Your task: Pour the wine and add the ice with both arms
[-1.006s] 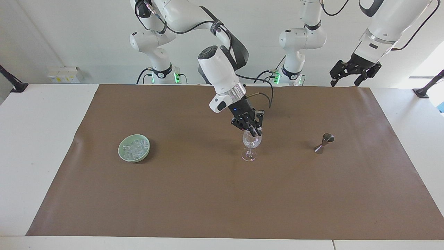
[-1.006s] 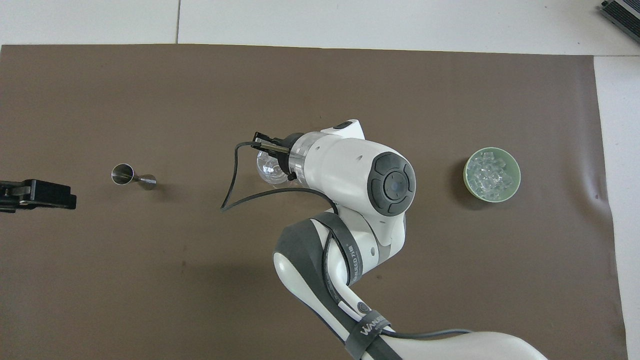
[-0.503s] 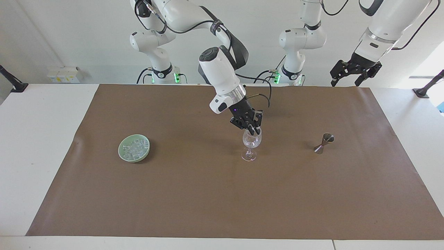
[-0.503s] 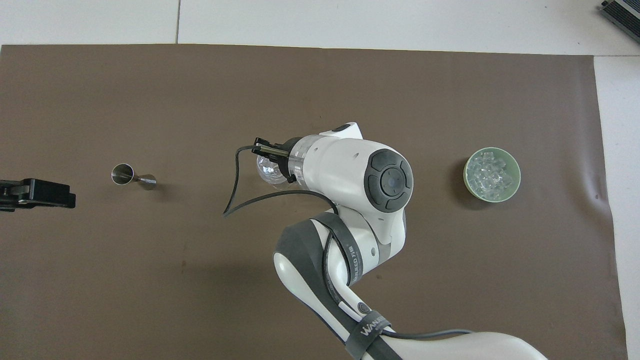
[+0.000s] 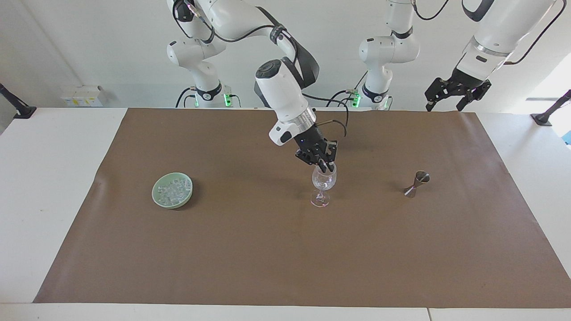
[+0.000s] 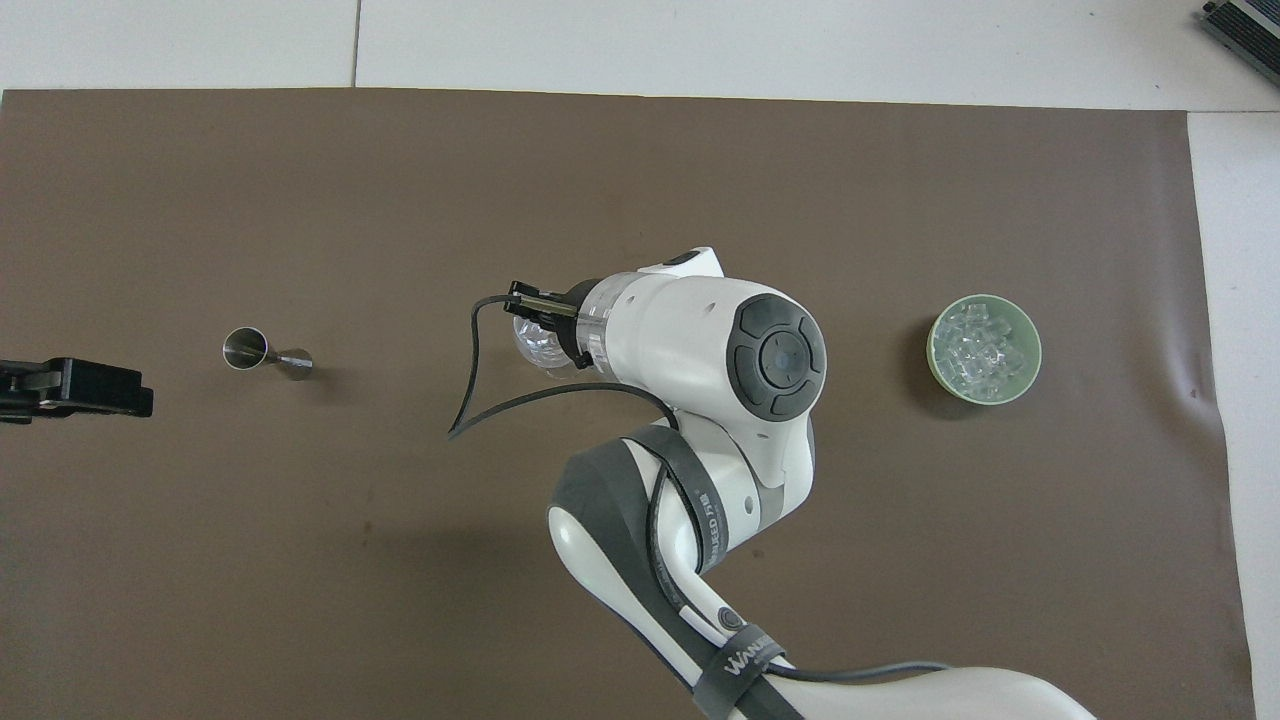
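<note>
A clear stemmed wine glass [image 5: 323, 183] stands upright mid-mat; it also shows in the overhead view [image 6: 538, 345]. My right gripper [image 5: 328, 167] points down at the glass's mouth, its tips at the rim. In the overhead view the right arm's wrist [image 6: 700, 345] covers most of the gripper and part of the glass. The ice [image 5: 171, 191] is heaped in a pale green bowl [image 5: 157, 198] toward the right arm's end; the ice [image 6: 983, 346] also shows from overhead. My left gripper [image 5: 446, 103] is open and empty, held high over the mat's edge at the left arm's end, waiting.
A small steel jigger [image 5: 416, 183] stands on the brown mat [image 5: 267, 249] between the glass and the left arm's end; it shows in the overhead view [image 6: 262, 352]. The right arm's cable [image 6: 470, 380] hangs over the mat beside the glass.
My right gripper is still at the glass's rim. The glass, bowl, jigger and left arm have not moved.
</note>
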`<action>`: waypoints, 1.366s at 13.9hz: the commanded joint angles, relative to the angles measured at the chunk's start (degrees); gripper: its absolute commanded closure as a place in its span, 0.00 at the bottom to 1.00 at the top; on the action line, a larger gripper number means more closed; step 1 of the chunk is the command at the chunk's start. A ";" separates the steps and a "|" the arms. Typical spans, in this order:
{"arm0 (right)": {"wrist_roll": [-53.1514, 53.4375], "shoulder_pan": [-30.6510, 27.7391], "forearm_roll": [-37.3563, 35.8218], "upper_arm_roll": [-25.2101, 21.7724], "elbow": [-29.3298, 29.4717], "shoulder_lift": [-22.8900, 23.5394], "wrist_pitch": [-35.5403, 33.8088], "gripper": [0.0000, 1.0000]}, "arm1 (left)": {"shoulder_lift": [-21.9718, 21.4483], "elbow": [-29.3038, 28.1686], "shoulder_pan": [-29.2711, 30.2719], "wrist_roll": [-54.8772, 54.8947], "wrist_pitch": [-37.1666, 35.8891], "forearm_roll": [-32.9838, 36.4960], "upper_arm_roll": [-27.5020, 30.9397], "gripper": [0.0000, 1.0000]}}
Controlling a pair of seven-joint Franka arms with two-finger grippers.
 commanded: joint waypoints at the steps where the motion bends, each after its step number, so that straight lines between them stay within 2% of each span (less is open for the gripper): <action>1: 1.25 -0.43 0.55 0.08 -0.12 -1.45 -2.48 0.81 | -1.61 -1.79 0.20 0.12 0.52 0.82 -0.53 0.00; 3: 2.22 -0.43 0.55 0.08 -0.12 -1.45 -2.48 0.71 | -1.61 -1.70 0.19 0.12 0.61 0.82 -0.44 0.00; 4: 2.22 -0.43 0.55 0.08 -0.12 -1.45 -2.48 0.70 | -1.52 -1.70 0.20 0.12 0.52 0.82 -0.44 0.00; 8: 2.22 -0.60 0.55 0.08 -0.12 -1.45 -2.48 0.69 | 0.58 -0.83 0.37 0.12 0.52 0.82 0.09 0.00; 11: 2.22 -0.69 0.46 -0.01 0.06 -1.45 -2.39 0.69 | 2.78 3.91 -0.07 0.12 1.22 0.82 0.09 0.00; 17: 2.84 -0.69 0.37 -0.44 1.11 -2.07 -2.48 0.69 | 3.75 4.10 -0.24 0.12 0.69 0.82 0.27 0.00; 19: 2.84 -0.78 0.37 -0.71 1.73 -2.33 -2.48 0.69 | 5.32 7.07 -0.33 0.12 1.23 0.91 0.18 0.00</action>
